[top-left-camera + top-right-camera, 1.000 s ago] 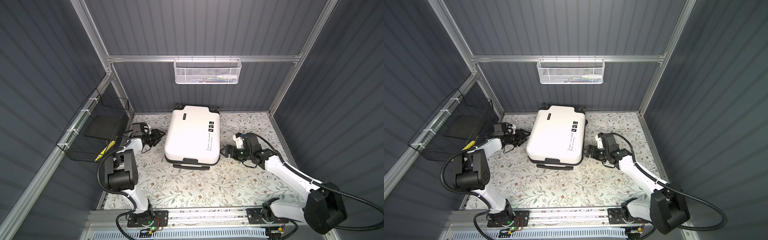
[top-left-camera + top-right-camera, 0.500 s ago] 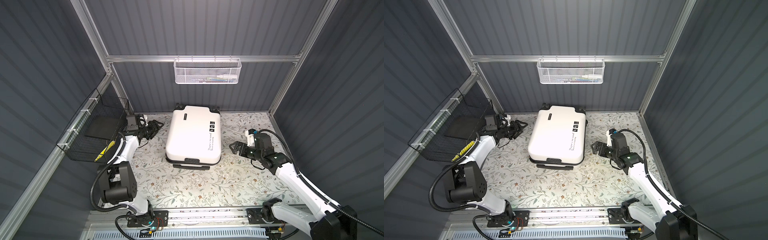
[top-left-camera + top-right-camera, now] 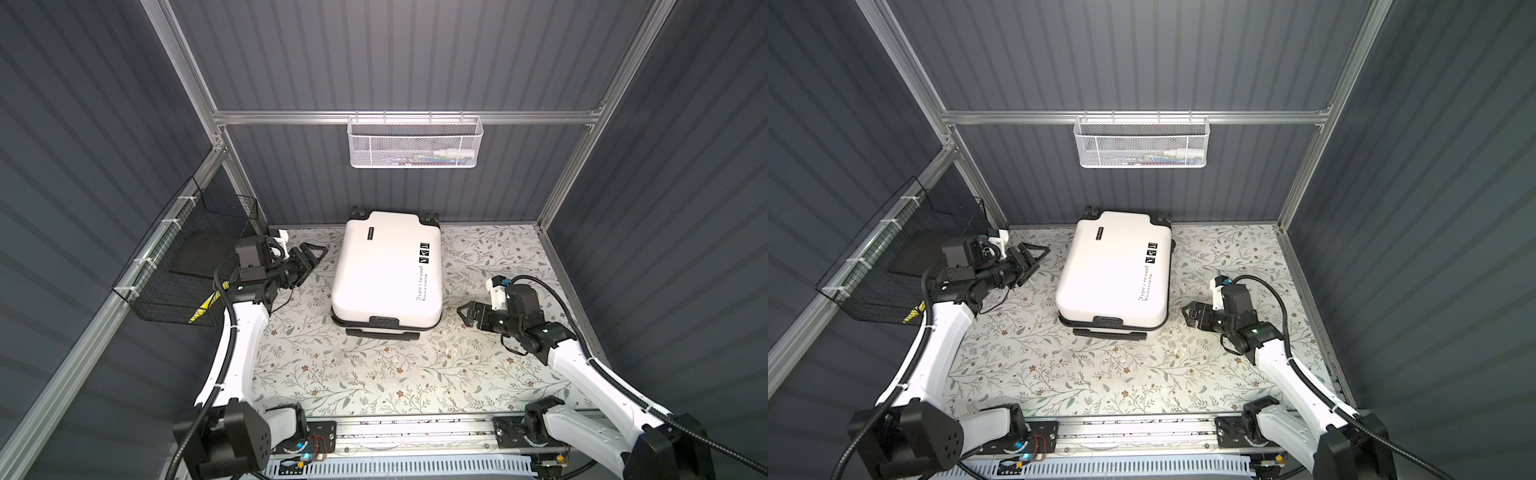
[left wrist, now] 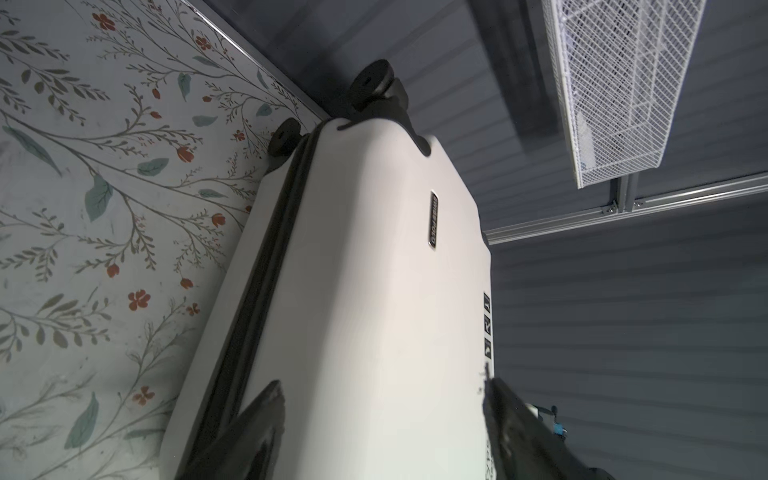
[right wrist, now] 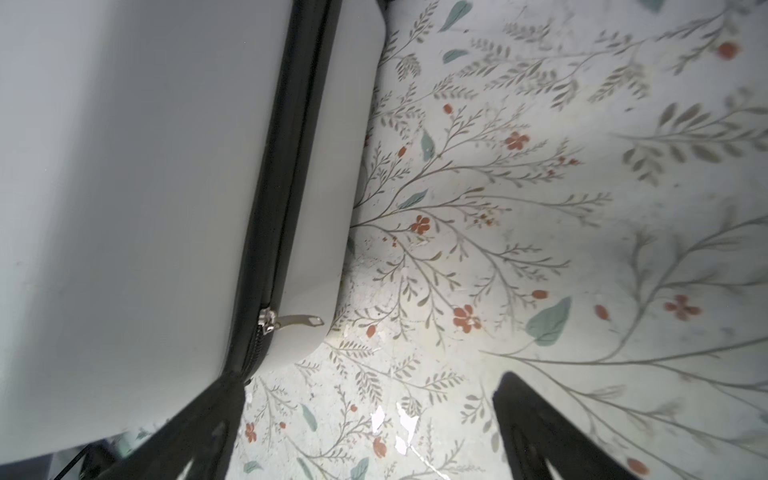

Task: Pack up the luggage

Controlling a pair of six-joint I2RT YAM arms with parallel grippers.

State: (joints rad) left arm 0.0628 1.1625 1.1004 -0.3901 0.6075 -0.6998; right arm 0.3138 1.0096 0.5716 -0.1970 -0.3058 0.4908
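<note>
The luggage [image 3: 386, 270] [image 3: 1113, 270] is a white hard-shell suitcase lying flat and closed on the floral table, wheels toward the back wall and black handle toward the front. My left gripper [image 3: 318, 252] [image 3: 1040, 254] hovers open just left of its back left part, pointing at it, with nothing held. In the left wrist view the shell [image 4: 365, 291] fills the gap between the spread fingers of the gripper [image 4: 381, 384]. My right gripper [image 3: 462, 315] [image 3: 1185, 313] stands open and empty by the front right corner. The right wrist view shows a metal zipper pull [image 5: 291, 321] on the black zip band.
A white mesh basket [image 3: 413, 143] with small items hangs on the back wall rail. A black wire basket [image 3: 187, 266] is fixed to the left wall, close behind the left arm. Floral table surface [image 3: 374, 374] spreads in front of the suitcase.
Both grippers have drawn back from the suitcase's sides. The left one rose and swung toward the back left, opening wider. The right one moved off to the right.
</note>
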